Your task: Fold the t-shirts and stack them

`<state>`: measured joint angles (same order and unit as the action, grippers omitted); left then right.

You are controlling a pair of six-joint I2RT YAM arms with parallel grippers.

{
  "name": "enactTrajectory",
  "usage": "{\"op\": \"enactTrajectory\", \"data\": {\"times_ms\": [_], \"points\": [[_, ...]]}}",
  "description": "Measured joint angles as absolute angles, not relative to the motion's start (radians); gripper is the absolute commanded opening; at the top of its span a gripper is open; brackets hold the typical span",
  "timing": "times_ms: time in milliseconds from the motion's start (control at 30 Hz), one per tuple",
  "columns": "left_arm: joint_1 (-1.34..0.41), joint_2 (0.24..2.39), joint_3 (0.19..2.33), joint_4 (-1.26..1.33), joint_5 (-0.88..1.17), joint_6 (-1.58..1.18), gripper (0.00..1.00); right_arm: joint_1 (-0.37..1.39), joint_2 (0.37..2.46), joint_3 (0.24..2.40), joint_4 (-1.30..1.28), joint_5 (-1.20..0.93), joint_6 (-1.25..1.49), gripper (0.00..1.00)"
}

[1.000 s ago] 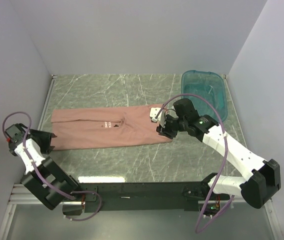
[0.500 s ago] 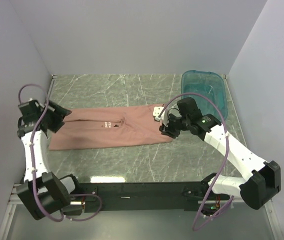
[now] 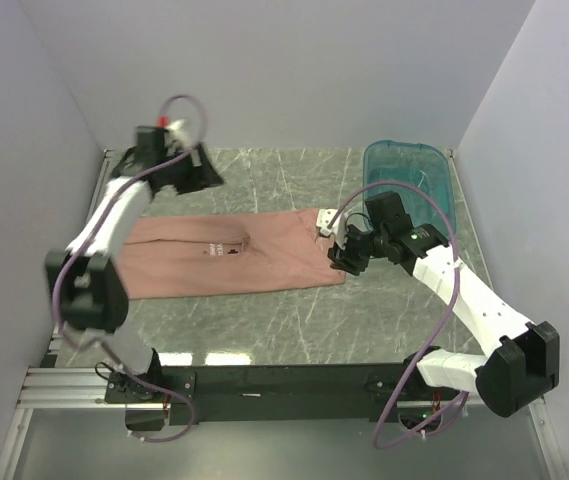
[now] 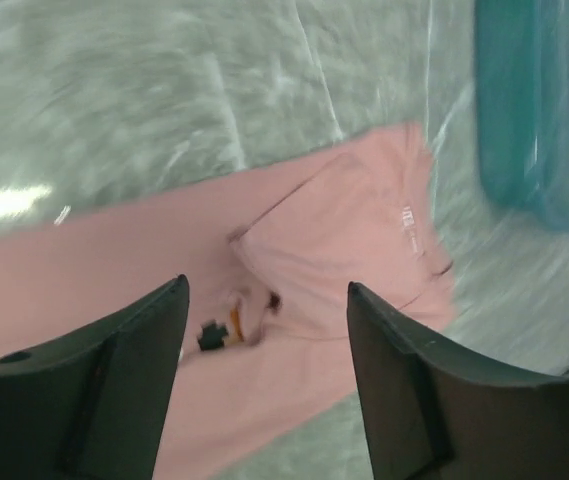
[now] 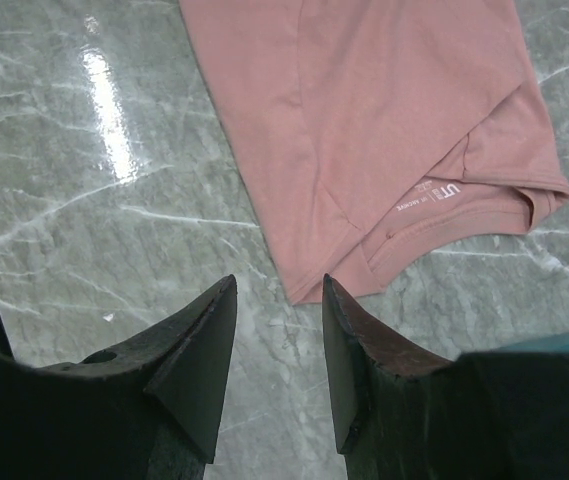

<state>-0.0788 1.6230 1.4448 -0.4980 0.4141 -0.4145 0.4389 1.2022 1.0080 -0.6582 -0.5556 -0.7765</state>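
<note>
Overhead first: one salmon-pink t-shirt (image 3: 224,255) lies as a long folded band across the middle of the marble counter (image 3: 264,320), from near the left edge to right of centre. One teal tub (image 3: 409,185) sits in the far right corner, apart from the shirt. Two arms, two grippers. The left gripper (image 3: 202,172) hangs over the far left part of the counter, beyond the shirt's far edge. The right gripper (image 3: 336,252) sits at the shirt's right end.

Over to the left wrist camera, blurred: the left gripper (image 4: 266,290) is splayed wide with nothing between its fingers. The shirt is spread below. Here the chest print (image 4: 226,325) shows dark and orange marks, only a speck from overhead.

Right wrist camera, sharp: the right gripper (image 5: 279,295) has its fingers parted by a narrow gap and grasps nothing. It is over bare marble just beside the shirt's corner. This view alone shows the neck label (image 5: 429,195) clearly, pale lettering beside the layered hem.
</note>
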Motion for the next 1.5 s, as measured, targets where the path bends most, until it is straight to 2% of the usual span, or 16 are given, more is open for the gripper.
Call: {"op": "enactTrajectory", "data": {"times_ms": [233,467,733,1267,1367,1467,1500], "points": [[-0.34,2.027,1.749,-0.607,0.424,0.01,0.71,0.373,1.205,1.008,-0.675,-0.613,-0.791,0.47],[-0.451,2.212,1.91,-0.638,0.421,0.226,0.68,0.356,1.252,1.008,-0.68,-0.634,-0.798,0.47],[-0.471,2.327,2.017,-0.631,0.421,0.325,0.67,0.351,1.261,1.01,-0.702,-0.657,-0.801,0.47],[-0.489,2.419,2.045,-0.593,0.362,0.353,0.61,0.298,1.25,1.016,-0.731,-0.728,-0.807,0.48],[-0.496,2.419,2.045,-0.587,0.34,0.353,0.54,0.297,1.245,1.016,-0.735,-0.744,-0.81,0.48],[-0.501,2.42,2.045,-0.587,0.328,0.347,0.32,0.296,1.242,1.016,-0.736,-0.751,-0.81,0.48],[-0.502,2.421,2.045,-0.587,0.325,0.345,0.17,0.295,1.242,1.017,-0.736,-0.752,-0.81,0.48]]}}
